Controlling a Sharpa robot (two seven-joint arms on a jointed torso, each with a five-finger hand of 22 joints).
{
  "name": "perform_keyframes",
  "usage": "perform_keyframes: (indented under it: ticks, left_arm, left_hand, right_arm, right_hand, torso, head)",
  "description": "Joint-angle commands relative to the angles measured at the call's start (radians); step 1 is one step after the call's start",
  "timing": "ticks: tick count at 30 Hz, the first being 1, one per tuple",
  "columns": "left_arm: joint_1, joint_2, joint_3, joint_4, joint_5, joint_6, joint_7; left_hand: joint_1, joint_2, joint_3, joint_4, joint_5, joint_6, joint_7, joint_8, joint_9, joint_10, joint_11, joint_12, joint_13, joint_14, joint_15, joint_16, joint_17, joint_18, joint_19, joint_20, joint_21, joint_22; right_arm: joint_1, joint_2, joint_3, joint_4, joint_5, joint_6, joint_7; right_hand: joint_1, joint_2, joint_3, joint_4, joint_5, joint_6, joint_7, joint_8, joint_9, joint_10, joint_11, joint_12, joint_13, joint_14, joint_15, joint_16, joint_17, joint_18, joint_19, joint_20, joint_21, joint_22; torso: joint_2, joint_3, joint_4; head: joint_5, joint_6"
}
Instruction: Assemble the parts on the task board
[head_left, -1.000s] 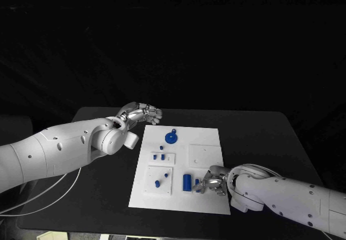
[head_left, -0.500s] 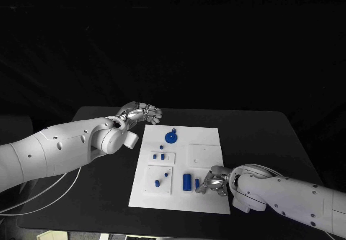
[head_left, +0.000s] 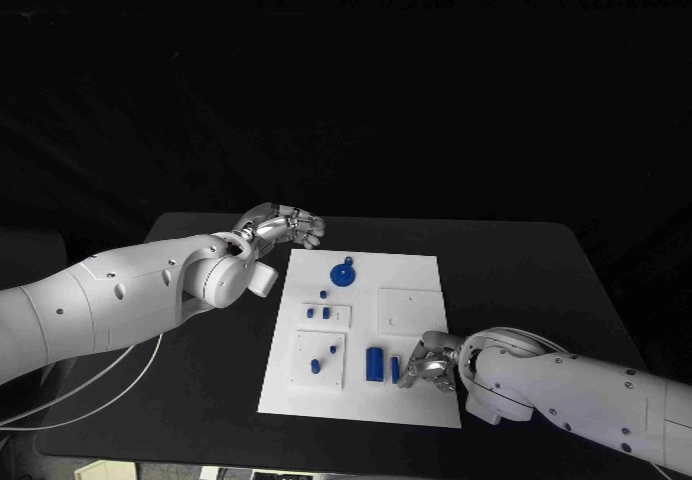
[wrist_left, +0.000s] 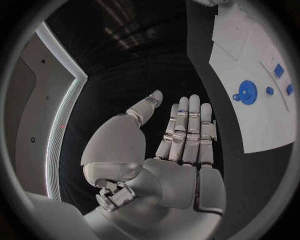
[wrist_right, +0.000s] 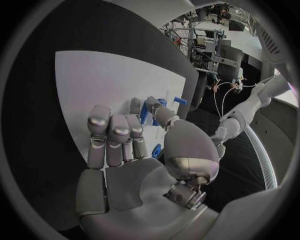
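The white task board (head_left: 408, 330) lies mid-table with several blue parts on it. A round blue disc (head_left: 342, 275) sits near its far end, small pegs (head_left: 317, 312) stand in the left blocks, and a long blue cylinder (head_left: 375, 362) lies near the front. My right hand (head_left: 430, 366) hovers over the board's front right. In the right wrist view the right hand (wrist_right: 131, 145) holds nothing; a slim blue peg (head_left: 395, 368) lies just beside the cylinder. My left hand (head_left: 284, 226) hovers off the board's far left corner, and there the left hand (wrist_left: 181, 135) is flat and holds nothing.
The black table (head_left: 534, 270) has bare room to the right of the board and along its far side. A white cable (head_left: 87, 395) trails under my left arm at the table's left edge. The disc (wrist_left: 247, 91) and board (wrist_left: 250, 55) lie beyond the left hand's fingertips.
My right hand has edged slightly toward the slim peg. The left arm and the other parts have not moved.
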Motion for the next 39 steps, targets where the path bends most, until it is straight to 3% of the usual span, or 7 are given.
perform_keyframes:
  ticks: [1,7,24,33,39]
  left_arm:
    - [0.001,0.0,0.001,0.003,0.004,0.013,0.006]
    - [0.001,0.001,0.0,0.003,0.004,0.013,0.006]
    - [0.001,-0.001,0.0,0.003,0.004,0.015,0.001]
    - [0.001,-0.002,0.0,0.004,0.003,0.017,0.001]
    - [0.001,-0.002,0.0,0.004,0.003,0.017,0.001]
  left_hand:
    - [-0.005,-0.002,0.002,0.003,-0.003,-0.008,0.001,0.005,-0.001,-0.003,-0.001,0.0,-0.001,0.01,0.0,-0.006,0.002,0.014,0.001,0.001,-0.004,0.001]
    - [-0.004,-0.002,0.002,0.003,-0.003,-0.008,0.001,0.005,-0.001,-0.003,-0.001,0.0,-0.001,0.01,0.0,-0.006,0.002,0.014,0.001,0.001,-0.004,0.001]
    - [-0.002,-0.002,0.003,0.002,-0.003,-0.008,0.001,0.006,-0.001,-0.003,-0.002,0.0,-0.001,0.01,0.0,-0.008,0.004,0.014,0.001,0.001,-0.005,0.002]
    - [-0.002,-0.003,0.003,0.002,-0.003,-0.008,0.001,0.006,-0.001,-0.003,-0.002,0.0,-0.001,0.01,0.0,-0.009,0.005,0.014,0.001,0.001,-0.005,0.002]
    - [-0.002,-0.003,0.003,0.002,-0.003,-0.008,0.001,0.006,-0.001,-0.003,-0.002,0.0,-0.001,0.01,0.0,-0.009,0.005,0.014,0.0,0.001,-0.005,0.002]
  right_arm:
    - [-0.001,0.002,0.0,0.0,-0.012,0.008,0.009]
    - [-0.001,0.007,0.0,-0.005,-0.032,0.014,-0.022]
    - [-0.001,0.024,0.0,0.0,-0.082,0.029,-0.074]
    - [-0.001,0.021,0.0,-0.006,-0.005,0.053,-0.098]
    - [-0.001,0.017,0.0,0.003,0.017,0.056,-0.074]
  right_hand:
    - [-0.008,0.009,-0.002,0.007,-0.005,0.0,0.005,-0.003,0.001,0.007,-0.001,-0.003,0.0,0.003,-0.004,-0.006,0.001,0.058,0.002,0.004,-0.002,0.011]
    - [-0.021,0.006,-0.005,0.014,-0.004,0.001,0.005,-0.003,0.001,0.008,-0.001,-0.003,0.0,0.003,-0.004,-0.006,0.001,0.058,0.002,0.007,-0.002,0.011]
    - [0.017,0.035,0.055,0.001,-0.002,0.006,0.004,-0.004,0.001,0.012,-0.002,-0.002,0.001,0.005,-0.004,-0.006,0.0,0.058,0.002,0.01,-0.001,0.011]
    - [0.015,0.03,0.062,-0.002,0.002,0.006,0.005,-0.005,-0.001,0.012,-0.001,-0.003,0.0,0.005,-0.003,-0.006,0.0,0.058,0.002,0.013,0.0,0.012]
    - [0.004,0.006,0.056,-0.006,0.023,0.007,0.006,-0.008,-0.004,0.01,0.001,-0.005,-0.002,0.006,-0.001,-0.007,-0.001,0.058,0.001,0.018,0.002,0.014]
  torso:
    - [0.0,0.0,0.0]
    - [0.0,0.0,-0.0002]
    - [0.0,-0.0008,0.0005]
    - [0.0,-0.0004,0.0003]
    - [0.0,-0.0001,0.0003]
  head:
    - [0.0,0.0]
    - [0.001,-0.001]
    - [-0.001,-0.004]
    - [-0.001,-0.005]
    - [-0.001,-0.005]
